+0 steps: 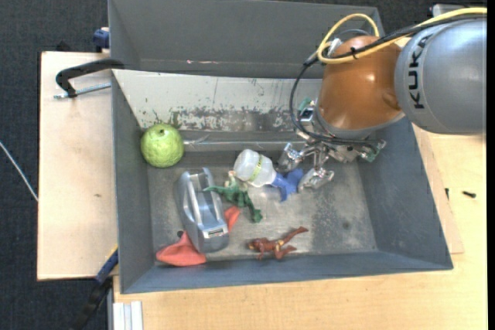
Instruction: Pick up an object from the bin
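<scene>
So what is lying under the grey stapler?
A red thing sticks out from under the stapler at its lower end; a red bit shows at its right side. Whether they join underneath is covered.

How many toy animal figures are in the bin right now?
2. The green figure lies mid-bin, right of the grey tool; the brown figure lies near the front wall. The blue piece by the pincer may be a third, unclear.

the only writing i can read sits on my own grey arm [452,73]: black letters "kuk", the brand name, running sideways along the link.
</scene>
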Controlling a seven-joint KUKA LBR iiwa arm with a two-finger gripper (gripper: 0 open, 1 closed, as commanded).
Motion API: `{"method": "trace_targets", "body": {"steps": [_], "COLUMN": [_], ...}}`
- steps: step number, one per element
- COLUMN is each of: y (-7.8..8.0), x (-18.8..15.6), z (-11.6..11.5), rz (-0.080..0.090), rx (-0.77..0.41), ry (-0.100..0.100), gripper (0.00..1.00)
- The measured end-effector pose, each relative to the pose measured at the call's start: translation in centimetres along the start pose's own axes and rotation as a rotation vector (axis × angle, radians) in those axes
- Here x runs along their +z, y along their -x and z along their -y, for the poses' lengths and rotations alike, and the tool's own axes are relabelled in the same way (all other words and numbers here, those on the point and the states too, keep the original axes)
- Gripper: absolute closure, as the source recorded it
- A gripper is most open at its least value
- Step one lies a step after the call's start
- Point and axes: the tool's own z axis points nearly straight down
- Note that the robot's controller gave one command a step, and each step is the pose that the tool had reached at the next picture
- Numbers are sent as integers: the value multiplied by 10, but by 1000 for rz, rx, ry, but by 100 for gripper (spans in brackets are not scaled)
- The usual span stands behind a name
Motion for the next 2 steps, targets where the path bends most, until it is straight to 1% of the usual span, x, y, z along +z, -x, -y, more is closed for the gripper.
{"method": "trace_targets", "body": {"steps": [1, 2], "y": [-1, -1], "x": [-44, -59], "z": [4, 6], "rz": [-6, -4], "rx": [-6, -8], "ry": [12, 9], "gripper": [100, 100]}}
